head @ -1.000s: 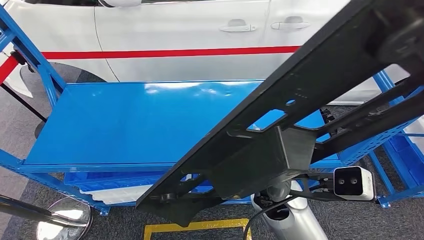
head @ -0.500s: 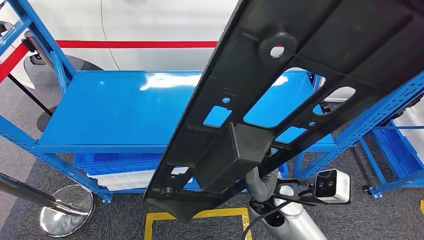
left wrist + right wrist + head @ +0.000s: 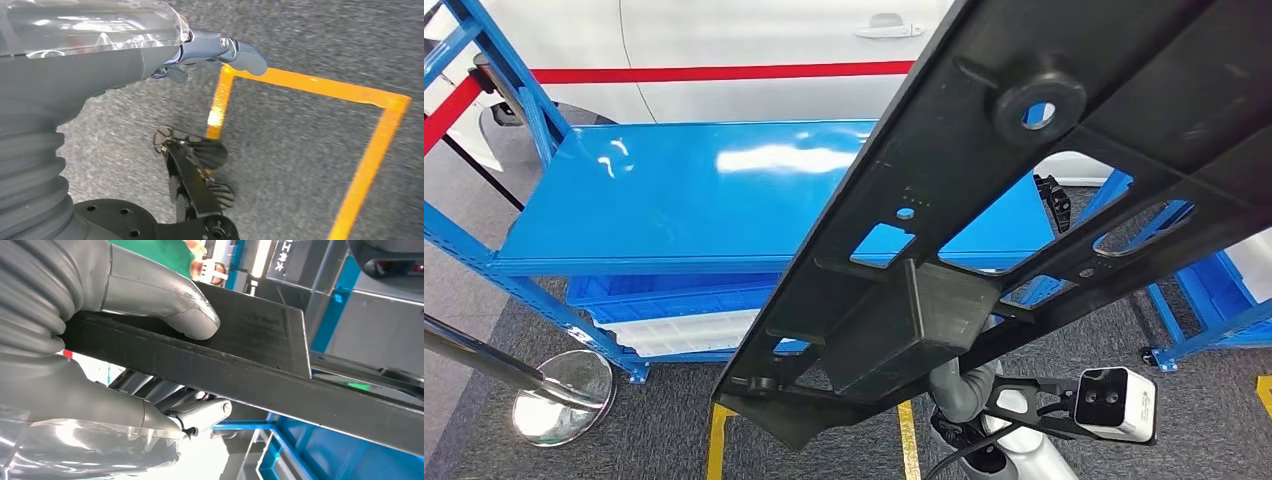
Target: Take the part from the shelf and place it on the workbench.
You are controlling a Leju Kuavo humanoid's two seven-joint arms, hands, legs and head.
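The part (image 3: 984, 230) is a long black plastic panel with cut-outs and a box-shaped block on its underside. It slants across the head view from the lower middle to the upper right, above the floor and in front of the blue shelf (image 3: 684, 200). My right hand (image 3: 150, 295) grips the panel (image 3: 250, 355), thumb pressed on one face and fingers under the other. In the head view the panel covers that hand, and the grey wrist (image 3: 964, 385) shows beneath it. My left hand (image 3: 150, 55) hangs over the grey carpet, holding nothing.
The shelf's top board is bare, with blue and white bins (image 3: 664, 295) beneath. A white car (image 3: 754, 40) stands behind a red barrier belt. A chrome post base (image 3: 559, 395) sits at lower left. Yellow floor tape (image 3: 716, 440) marks the carpet. Another blue rack (image 3: 1214, 300) stands at right.
The whole picture has shifted, so the camera has moved. Within it, the black panel now slants more steeply and takes up more of the upper right.
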